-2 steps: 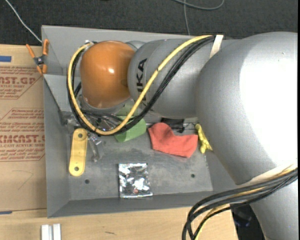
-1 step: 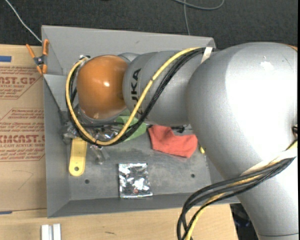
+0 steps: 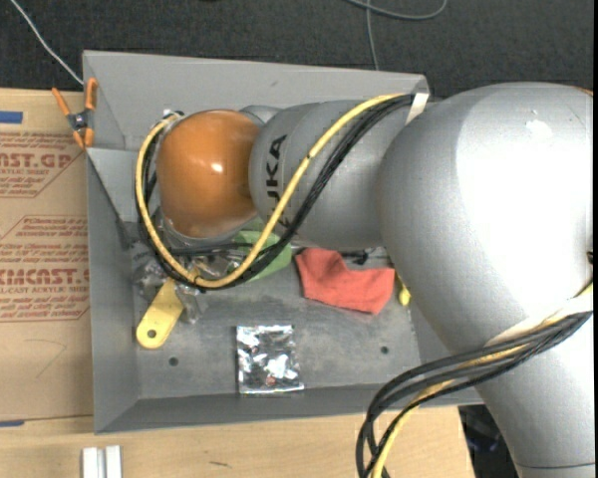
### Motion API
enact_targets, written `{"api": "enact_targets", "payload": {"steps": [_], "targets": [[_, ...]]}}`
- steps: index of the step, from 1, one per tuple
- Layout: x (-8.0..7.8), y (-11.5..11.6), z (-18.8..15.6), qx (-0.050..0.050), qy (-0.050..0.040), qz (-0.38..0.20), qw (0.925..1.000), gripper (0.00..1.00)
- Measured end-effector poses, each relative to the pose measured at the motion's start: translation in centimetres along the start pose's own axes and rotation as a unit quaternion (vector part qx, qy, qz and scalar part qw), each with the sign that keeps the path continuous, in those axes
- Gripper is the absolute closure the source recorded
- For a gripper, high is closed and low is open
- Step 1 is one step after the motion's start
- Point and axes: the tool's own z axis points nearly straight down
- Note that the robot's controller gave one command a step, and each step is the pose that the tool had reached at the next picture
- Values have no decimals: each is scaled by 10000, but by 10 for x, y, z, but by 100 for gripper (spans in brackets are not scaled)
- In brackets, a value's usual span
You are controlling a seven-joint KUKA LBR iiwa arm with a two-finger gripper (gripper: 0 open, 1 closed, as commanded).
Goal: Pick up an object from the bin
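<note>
We see a large robot arm [image 3: 498,227] with smooth, rounded silver-grey casings, the nearest one a broad dome. A narrower grey link [image 3: 354,202] carries black capital letters, of which we can read "UKA". At the wrist sits a glossy orange cover [image 3: 204,172], round like a ball. Yellow and black cables [image 3: 319,155] run bundled along the link and loop around the orange cover, and more curve under the big dome. Below the cover, dull metal parts of the gripper [image 3: 184,272] show.
</note>
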Motion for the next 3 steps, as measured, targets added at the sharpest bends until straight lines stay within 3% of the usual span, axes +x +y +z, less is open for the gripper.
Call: {"api": "enact_targets", "payload": {"steps": [3], "targets": [[0, 1, -19, -6, 3, 1, 10000, 100]]}}
